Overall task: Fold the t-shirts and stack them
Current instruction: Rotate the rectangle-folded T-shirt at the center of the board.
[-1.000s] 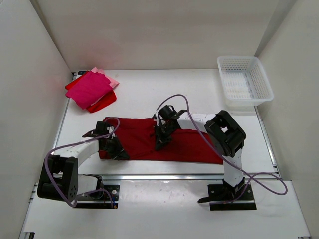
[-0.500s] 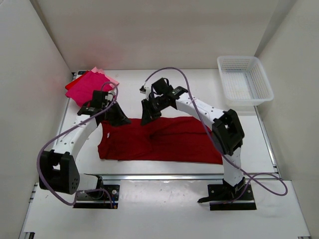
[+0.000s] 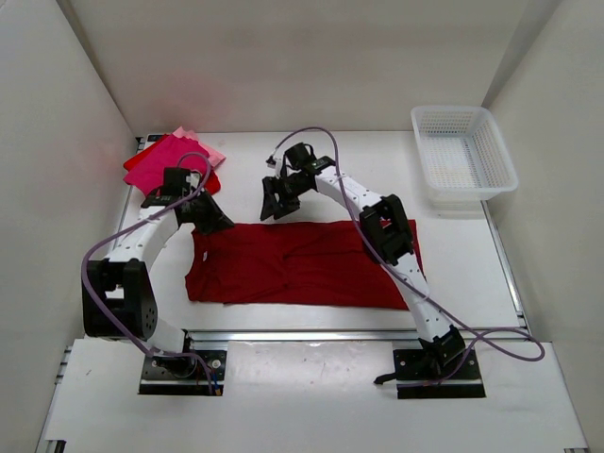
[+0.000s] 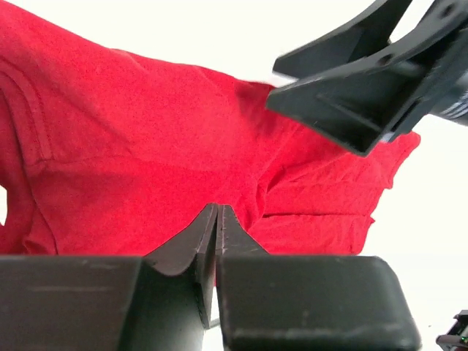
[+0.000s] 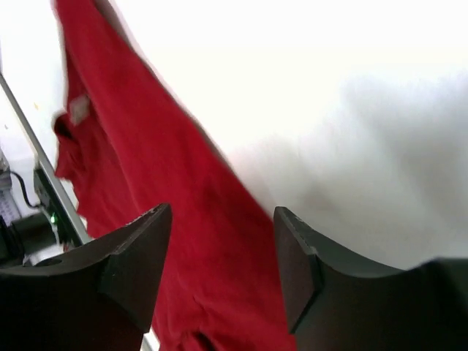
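At the ten o'clock corner of the desk (image 3: 377, 170) lies a pile of folded shirts, a magenta t-shirt (image 3: 165, 162) on top and a light pink t-shirt (image 3: 215, 154) showing at the pile's far edge.

Just toward five o'clock from the pile, the left hand (image 3: 210, 223) hovers above the eleven o'clock corner of the dark red t-shirt (image 3: 302, 269); its fingers (image 4: 183, 252) are clenched, with only a thin slit between them and the tips clear of the cloth; no fold is pinched in that slit.

The dark red t-shirt lies flat as a long band running from nine to three o'clock across the near half of the desk.

The right hand (image 3: 271, 211) hangs near the shirt's far edge, a little left of twelve o'clock on it; it is released, its fingers (image 5: 135, 252) wide apart with nothing between them; red cloth and bare desk show below.

At the two o'clock corner stands a white lattice basket (image 3: 422, 151), well apart from the shirts.
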Controlling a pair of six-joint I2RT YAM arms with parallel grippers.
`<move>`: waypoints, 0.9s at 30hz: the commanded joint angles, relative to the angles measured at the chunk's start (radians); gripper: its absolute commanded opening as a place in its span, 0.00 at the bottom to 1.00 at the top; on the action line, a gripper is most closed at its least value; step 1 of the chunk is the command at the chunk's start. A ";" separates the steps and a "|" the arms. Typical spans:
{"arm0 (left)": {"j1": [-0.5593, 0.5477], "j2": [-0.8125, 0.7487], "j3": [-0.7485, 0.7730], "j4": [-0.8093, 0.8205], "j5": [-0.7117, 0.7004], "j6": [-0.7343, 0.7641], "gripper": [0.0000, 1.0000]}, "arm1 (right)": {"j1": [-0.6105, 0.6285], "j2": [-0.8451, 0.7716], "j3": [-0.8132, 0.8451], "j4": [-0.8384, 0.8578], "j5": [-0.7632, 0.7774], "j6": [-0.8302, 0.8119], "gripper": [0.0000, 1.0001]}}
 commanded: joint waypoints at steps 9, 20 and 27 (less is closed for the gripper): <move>0.005 -0.029 0.016 0.070 0.009 0.022 0.16 | 0.127 0.129 0.090 0.052 -0.063 -0.024 0.58; 0.008 -0.040 0.011 0.090 0.041 0.020 0.17 | 0.097 0.214 0.257 0.096 -0.126 0.080 0.06; -0.073 -0.010 0.048 0.080 0.023 0.031 0.17 | -0.136 0.307 0.540 -0.017 0.036 0.221 0.00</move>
